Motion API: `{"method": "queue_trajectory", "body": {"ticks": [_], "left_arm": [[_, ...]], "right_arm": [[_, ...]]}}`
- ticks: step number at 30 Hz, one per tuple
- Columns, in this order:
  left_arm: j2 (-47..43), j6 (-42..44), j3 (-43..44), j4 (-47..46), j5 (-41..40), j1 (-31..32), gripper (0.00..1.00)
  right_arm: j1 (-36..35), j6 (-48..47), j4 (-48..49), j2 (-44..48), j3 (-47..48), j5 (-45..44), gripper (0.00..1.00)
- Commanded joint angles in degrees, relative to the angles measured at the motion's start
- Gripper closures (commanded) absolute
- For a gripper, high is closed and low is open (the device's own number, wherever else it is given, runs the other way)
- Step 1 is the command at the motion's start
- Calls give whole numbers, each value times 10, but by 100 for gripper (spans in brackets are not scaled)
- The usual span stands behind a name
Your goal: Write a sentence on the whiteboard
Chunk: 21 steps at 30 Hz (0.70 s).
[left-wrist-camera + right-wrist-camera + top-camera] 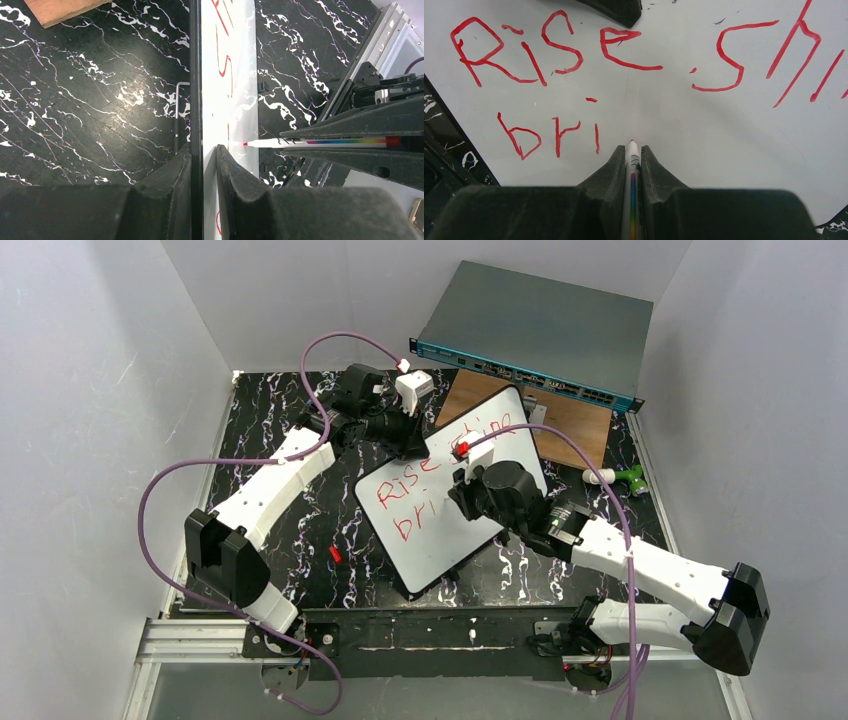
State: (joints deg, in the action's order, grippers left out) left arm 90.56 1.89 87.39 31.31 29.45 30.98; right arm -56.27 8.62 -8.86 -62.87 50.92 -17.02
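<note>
- My left gripper (pixel 202 150) pinches an edge of the whiteboard (pixel 440 540), one finger on each face.
- The whiteboard sits mid-way across the black marbled table (pixel 270 420), between my arms.
- My right gripper (pixel 631 150) is squeezed tight on a red-tipped marker (pixel 632 161).
- The marker tip is at the board surface, just right of "bri".
- The sentence (pixel 619 59) reads "Rise sh…" above "bri".

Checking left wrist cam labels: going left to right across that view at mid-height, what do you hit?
marble tabletop → metal wire bracket → whiteboard → marker, held in the right gripper
</note>
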Motion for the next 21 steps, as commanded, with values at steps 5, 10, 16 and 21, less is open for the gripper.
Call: {"method": "queue_trajectory", "body": {"ticks": [5,10,16,21], "left_arm": [[-5,20,9,3,9,7,100],[-5,20,9,3,7,7,100],[-3,20,9,3,8,7,100],[-4,21,11,3,7,7,100]], "right_arm": [[5,-12,38,-10,38,9,99],[8,-14,39,-12,41,10,99],[9,-17,42,-23,47,24,99],[9,-18,46,-28,49,47,99]]}}
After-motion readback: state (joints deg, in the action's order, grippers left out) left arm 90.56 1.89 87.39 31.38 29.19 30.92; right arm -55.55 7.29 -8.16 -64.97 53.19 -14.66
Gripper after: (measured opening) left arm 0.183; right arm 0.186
